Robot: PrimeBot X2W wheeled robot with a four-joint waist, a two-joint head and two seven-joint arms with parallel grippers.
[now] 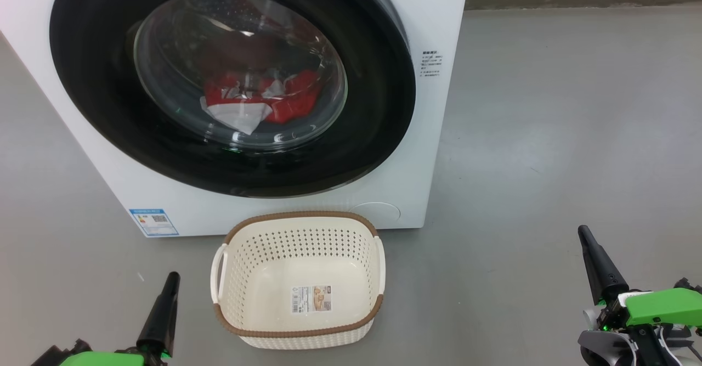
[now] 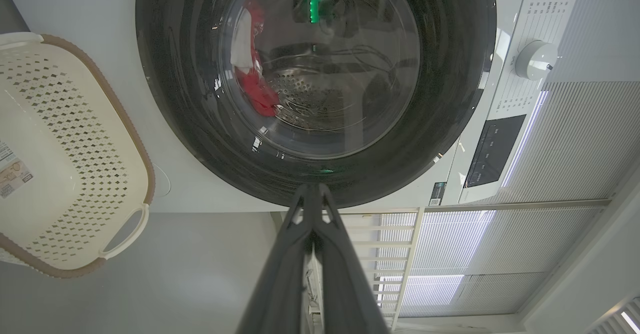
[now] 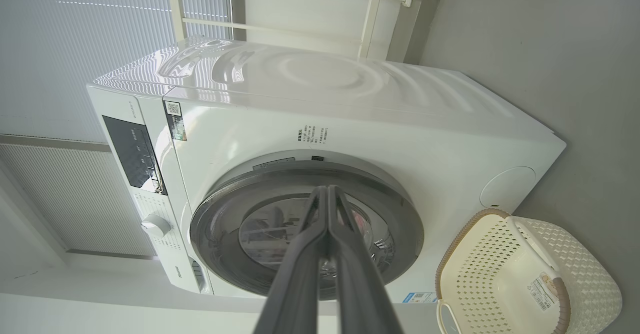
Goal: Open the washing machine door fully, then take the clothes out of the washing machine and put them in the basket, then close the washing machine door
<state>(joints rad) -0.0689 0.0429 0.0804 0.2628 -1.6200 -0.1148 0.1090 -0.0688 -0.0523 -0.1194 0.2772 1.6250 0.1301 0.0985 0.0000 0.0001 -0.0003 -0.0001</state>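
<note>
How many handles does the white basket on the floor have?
2. One handle is on the left side of the basket as the head view shows it, and the other handle is on the right side. Nothing covers the basket, so none should be hidden.
</note>
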